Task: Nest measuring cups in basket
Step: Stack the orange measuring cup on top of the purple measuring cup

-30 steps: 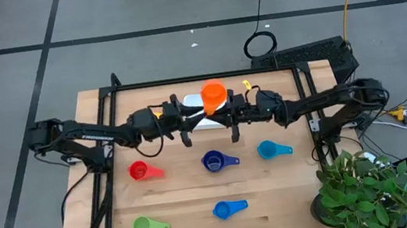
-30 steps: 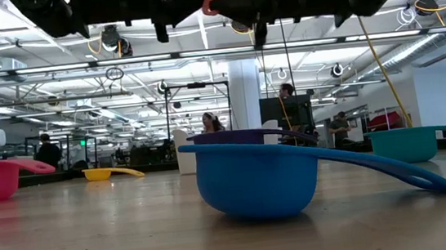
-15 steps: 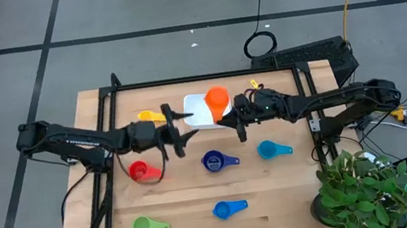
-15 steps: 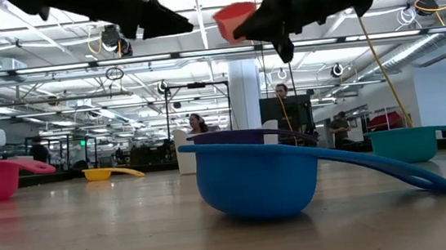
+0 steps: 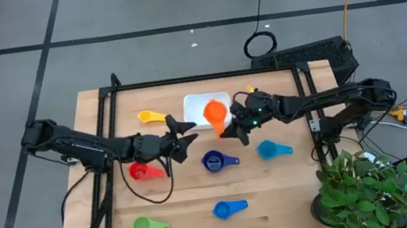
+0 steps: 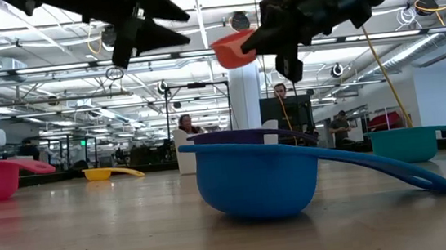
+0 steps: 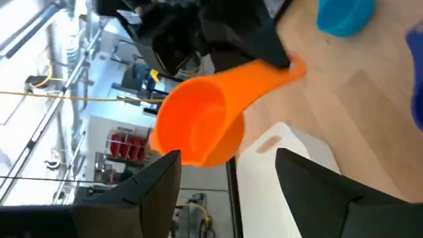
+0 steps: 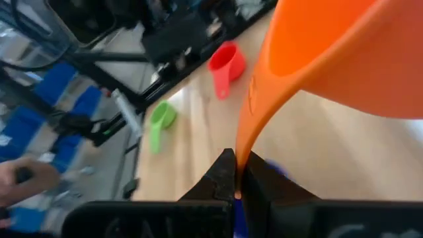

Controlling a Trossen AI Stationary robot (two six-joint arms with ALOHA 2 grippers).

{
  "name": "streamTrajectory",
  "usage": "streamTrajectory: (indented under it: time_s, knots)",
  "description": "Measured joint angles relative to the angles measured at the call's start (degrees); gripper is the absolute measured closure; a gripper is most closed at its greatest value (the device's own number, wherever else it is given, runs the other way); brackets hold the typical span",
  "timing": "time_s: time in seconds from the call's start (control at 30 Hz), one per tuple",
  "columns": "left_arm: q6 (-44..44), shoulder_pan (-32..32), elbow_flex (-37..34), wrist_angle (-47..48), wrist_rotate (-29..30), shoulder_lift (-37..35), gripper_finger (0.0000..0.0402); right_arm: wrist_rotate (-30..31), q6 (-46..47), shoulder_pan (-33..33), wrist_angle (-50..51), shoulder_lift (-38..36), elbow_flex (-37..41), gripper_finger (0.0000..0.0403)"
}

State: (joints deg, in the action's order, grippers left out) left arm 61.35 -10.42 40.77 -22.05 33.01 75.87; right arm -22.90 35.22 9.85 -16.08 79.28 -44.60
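the right gripper [image 5: 231, 131] is clamped tight on the handle of the orange cup [image 5: 215, 113], holding it up in the air over the near edge of the white basket [image 5: 200, 101]. the left gripper [image 5: 183, 132] hangs beside it with fingers spread and nothing between them. the yellow cup [image 5: 150, 117] lies just left of the basket; the red cup [image 5: 142, 171], navy cup [image 5: 215, 160] and teal cup [image 5: 270, 150] sit in a row nearer, then the green cup [image 5: 148, 226] and blue cup [image 5: 226, 209].

Overhead looks down; low level at tabletop; both wrists near orange cup [image 7: 205, 125]
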Motion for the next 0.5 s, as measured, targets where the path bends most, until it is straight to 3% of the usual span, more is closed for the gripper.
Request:
streamTrajectory:
  time_s: [0.27, 0.5]
  knots:
    - [3.1, -0.2, 0.2, -2.4, -1.5, 4.5, 0.0149, -8.7, 7.5, -0.3, -7.3, 5.2, 0.0, 0.0403]
    - [4.5, 0.0, 0.1, -3.5, -1.9, 6.8, 0.0151, -11.9, 10.6, -0.2, -10.3, 6.9, 0.0, 0.0403]
